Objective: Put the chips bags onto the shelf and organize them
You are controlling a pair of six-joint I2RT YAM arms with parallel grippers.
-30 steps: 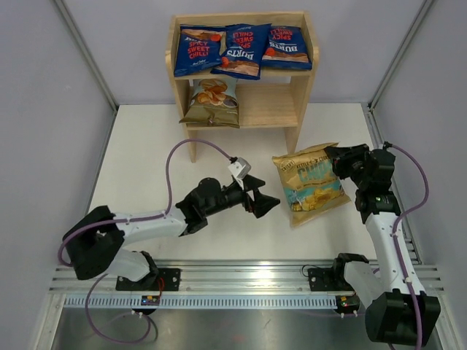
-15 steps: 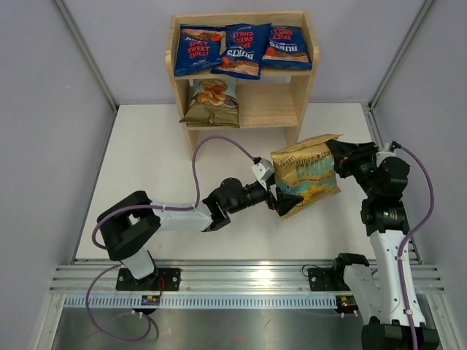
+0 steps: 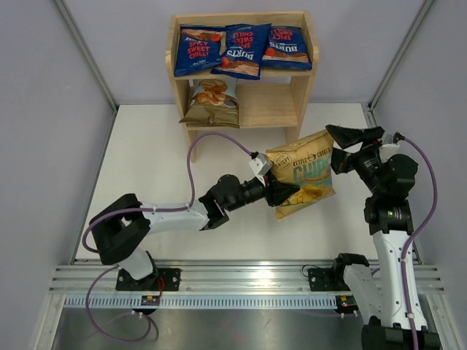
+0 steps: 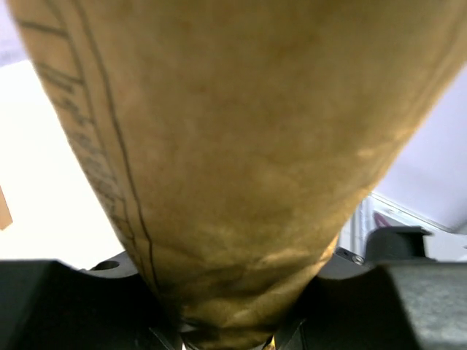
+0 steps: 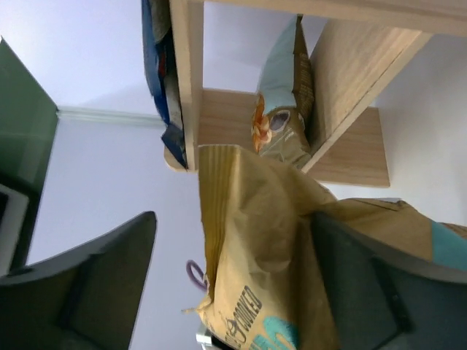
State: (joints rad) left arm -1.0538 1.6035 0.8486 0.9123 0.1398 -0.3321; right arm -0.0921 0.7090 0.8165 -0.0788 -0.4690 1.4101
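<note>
A tan-yellow chips bag [image 3: 303, 173] hangs above the table in front of the shelf [image 3: 300, 87]. My left gripper [image 3: 281, 195] is shut on its left edge. In the left wrist view the bag [image 4: 233, 146] fills the frame and narrows into the pinch of that gripper [image 4: 233, 324]. My right gripper [image 3: 337, 148] stands open around the bag's upper right corner, and its fingers [image 5: 95, 284] are spread wide of the bag [image 5: 270, 270]. Three dark blue chips bags [image 3: 243, 49] lie on the top tier. A pale one [image 3: 211, 102] leans on the lower tier's left side.
The wooden shelf [image 5: 350, 65] stands at the back of the white table [image 3: 146, 160], with grey walls close on both sides. The right half of its lower tier [image 3: 270, 106] is bare wood. A purple cable [image 3: 211, 142] loops over the left arm.
The right gripper lifted the tan-yellow bag off the table toward the left arm. The left gripper has closed on its left edge and the right gripper has opened.
</note>
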